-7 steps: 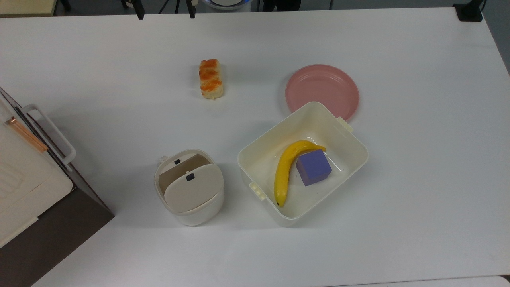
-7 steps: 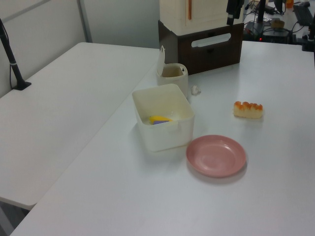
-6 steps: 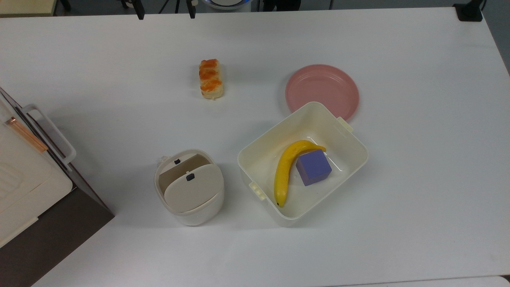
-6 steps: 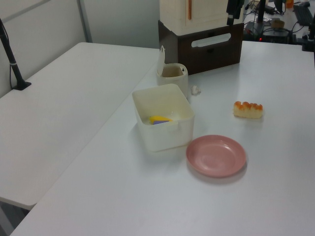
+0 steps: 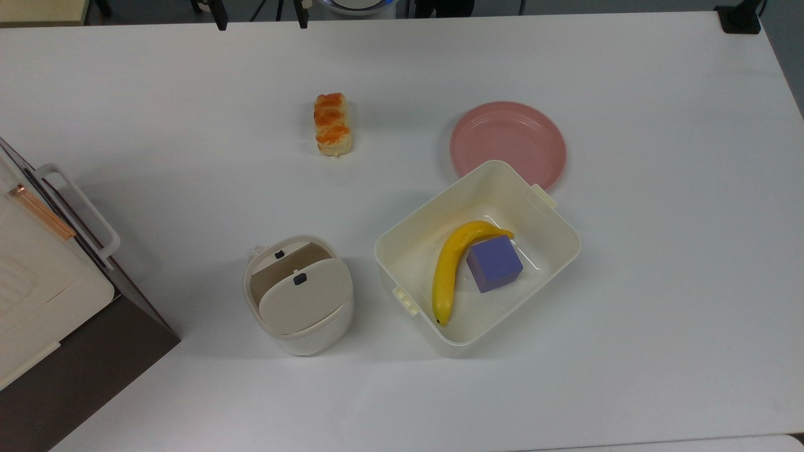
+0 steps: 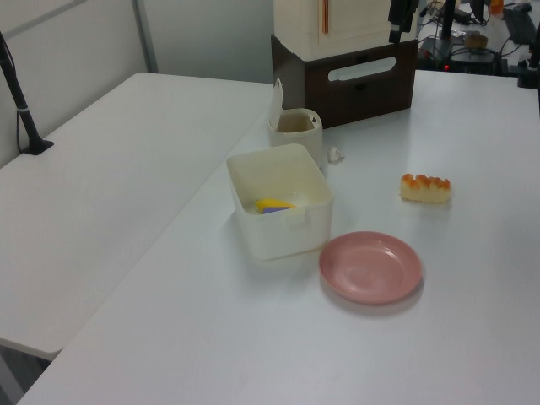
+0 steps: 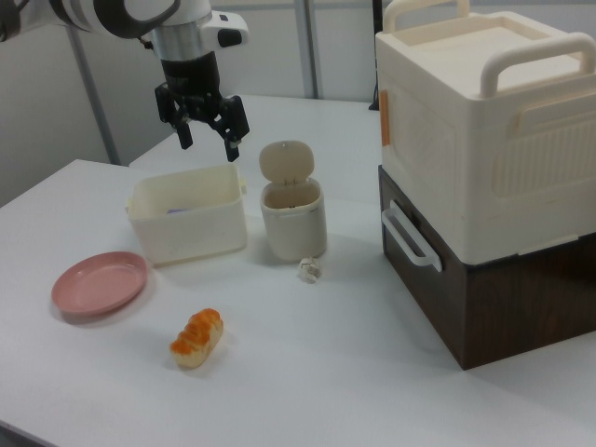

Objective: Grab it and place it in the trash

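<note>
One paper ball [image 7: 308, 269] on bare tabletop just beside bin [image 7: 292, 222], hand [image 7: 207, 139] fingers apart, high above tub [image 7: 188, 221].

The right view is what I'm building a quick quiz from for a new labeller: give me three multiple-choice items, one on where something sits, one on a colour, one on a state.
1. Where does the paper ball lie?
A. inside the tub
B. on the table just in front of the bin, in the right view
C. on the plate

2. What colour is the plate?
A. pink
B. green
C. black

3. How does the bin stand?
A. tipped over
B. lid shut flat
C. upright with its lid flipped up

Answers:
1 B: the paper ball rests on the table at the bin's foot.
2 A: the plate is pink, at the right view's left.
3 C: the lid stands raised behind the bin's open mouth, and the gripper hangs open, above the tub, holding nothing.
</note>
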Controlling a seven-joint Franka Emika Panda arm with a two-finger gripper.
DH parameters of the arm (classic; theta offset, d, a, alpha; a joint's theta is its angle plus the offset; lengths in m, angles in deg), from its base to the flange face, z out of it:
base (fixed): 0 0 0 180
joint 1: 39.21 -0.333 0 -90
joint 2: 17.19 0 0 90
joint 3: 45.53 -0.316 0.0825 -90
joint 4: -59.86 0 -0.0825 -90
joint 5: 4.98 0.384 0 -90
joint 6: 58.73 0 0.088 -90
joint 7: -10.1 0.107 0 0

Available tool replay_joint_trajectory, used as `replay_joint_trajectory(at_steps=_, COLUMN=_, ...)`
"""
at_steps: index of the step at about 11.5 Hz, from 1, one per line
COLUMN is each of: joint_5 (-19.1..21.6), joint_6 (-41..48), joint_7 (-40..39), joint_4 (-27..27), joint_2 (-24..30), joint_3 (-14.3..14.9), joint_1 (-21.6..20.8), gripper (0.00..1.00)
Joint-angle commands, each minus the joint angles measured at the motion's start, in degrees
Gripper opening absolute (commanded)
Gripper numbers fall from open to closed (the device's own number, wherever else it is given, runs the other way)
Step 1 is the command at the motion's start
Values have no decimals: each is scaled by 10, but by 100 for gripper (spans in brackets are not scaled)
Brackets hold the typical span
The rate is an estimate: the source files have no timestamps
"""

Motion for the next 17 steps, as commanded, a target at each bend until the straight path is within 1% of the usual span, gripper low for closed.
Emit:
replay_joint_trajectory(at_steps=1, joint_5=-10, joint_6=-11, joint_7=-7, joint_4=-28, joint_2=22, joint_3=10, joint_1=-13, gripper=100)
replay_joint_trajectory(at_steps=10, joint_5=-15, joint_6=-11, joint_7=-13, joint_4=-28, joint_2=20, joint_3=10, joint_1=-12, gripper=100)
replay_joint_trajectory(at_steps=12, joint_5=-25, joint_6=-12, joint_7=-13, joint_4=-28, joint_2=19, joint_3=9, joint_1=-13, gripper=100)
replay_joint_trajectory(at_steps=17, joint_5=-25, joint_6=-12, joint_7=-14, joint_4=-23, joint_2=12, joint_3=8, joint_1=-13, gripper=100)
